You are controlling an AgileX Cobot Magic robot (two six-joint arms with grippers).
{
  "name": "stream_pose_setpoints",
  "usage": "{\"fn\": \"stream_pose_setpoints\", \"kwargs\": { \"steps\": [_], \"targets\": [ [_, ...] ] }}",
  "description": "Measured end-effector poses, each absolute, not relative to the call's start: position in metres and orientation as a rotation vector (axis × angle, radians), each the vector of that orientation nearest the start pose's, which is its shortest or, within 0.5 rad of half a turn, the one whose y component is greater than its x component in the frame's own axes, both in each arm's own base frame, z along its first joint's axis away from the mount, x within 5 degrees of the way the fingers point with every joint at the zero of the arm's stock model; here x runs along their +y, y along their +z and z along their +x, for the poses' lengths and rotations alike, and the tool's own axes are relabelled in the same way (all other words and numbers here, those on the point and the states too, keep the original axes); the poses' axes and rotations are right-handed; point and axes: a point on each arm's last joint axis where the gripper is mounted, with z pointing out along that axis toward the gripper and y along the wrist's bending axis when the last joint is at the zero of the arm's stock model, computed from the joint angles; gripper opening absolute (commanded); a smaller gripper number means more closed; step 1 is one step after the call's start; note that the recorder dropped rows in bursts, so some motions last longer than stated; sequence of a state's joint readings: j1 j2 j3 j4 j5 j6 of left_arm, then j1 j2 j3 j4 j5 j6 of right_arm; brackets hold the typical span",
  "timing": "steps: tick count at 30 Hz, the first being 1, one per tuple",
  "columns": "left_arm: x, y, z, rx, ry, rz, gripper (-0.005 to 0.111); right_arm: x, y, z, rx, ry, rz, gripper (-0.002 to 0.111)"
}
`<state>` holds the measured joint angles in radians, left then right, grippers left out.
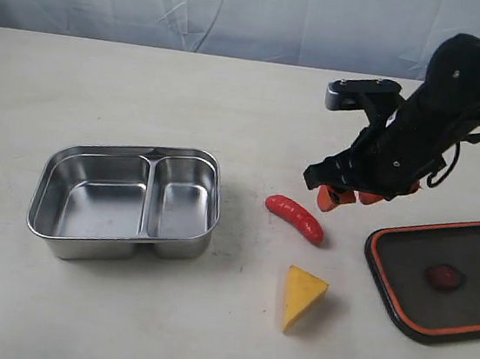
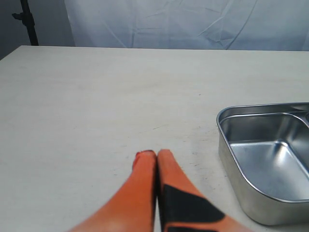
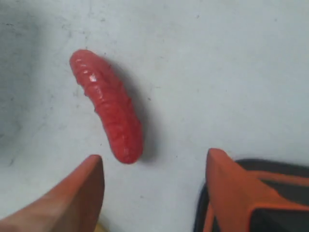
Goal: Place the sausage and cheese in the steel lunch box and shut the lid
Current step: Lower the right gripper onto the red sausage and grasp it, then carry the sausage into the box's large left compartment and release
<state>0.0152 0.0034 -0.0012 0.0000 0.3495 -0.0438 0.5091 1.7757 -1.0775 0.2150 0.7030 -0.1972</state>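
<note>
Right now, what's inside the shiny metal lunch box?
Nothing: both compartments of the shiny rectangular steel lunch box show only bare metal. Its near wall hides a strip of floor. The red curved sausage and yellow cheese wedge lie outside.

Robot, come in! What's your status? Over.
Right end effector open above sausage. Left end effector shut by box. Sausage, cheese on table; box empty, lid off. Nothing blocking.
</note>
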Motion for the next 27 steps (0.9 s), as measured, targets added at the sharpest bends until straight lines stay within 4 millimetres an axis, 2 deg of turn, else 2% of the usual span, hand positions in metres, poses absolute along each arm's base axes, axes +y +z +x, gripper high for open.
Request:
{"fn": "stream_pose_setpoints", "kwargs": {
  "steps": [8,12,14,15,17,18,19,24,27],
  "targets": [
    [0.001,0.182,0.054,1.835,-0.020,-0.054,0.000,0.206,0.144,0.302,2.754,0.157,-1.053,0.059],
    [0.001,0.182,0.054,1.835,-0.020,-0.054,0.000,0.213,0.129,0.305,2.767,0.134,-1.086,0.059],
    [0.001,0.182,0.054,1.835,-0.020,-0.054,0.000,0.215,0.122,0.305,2.766,0.126,-1.103,0.051],
    [0.001,0.182,0.054,1.835,-0.020,-0.054,0.000,0.216,0.119,0.305,2.769,0.117,-1.113,0.043],
    [0.001,0.182,0.054,1.835,-0.020,-0.054,0.000,0.216,0.113,0.305,2.780,0.107,-1.123,0.024],
    [0.001,0.182,0.054,1.835,-0.020,-0.054,0.000,0.216,0.113,0.305,2.780,0.105,-1.122,0.009],
    [0.001,0.182,0.054,1.835,-0.020,-0.054,0.000,0.216,0.113,0.305,2.781,0.103,-1.125,0.000],
    [0.001,0.182,0.054,1.835,-0.020,-0.054,0.000,0.214,0.114,0.301,2.821,0.096,-1.143,0.000],
    [0.001,0.182,0.054,1.835,-0.020,-0.054,0.000,0.214,0.124,0.296,2.859,0.139,-1.112,0.000]
  ]
}}
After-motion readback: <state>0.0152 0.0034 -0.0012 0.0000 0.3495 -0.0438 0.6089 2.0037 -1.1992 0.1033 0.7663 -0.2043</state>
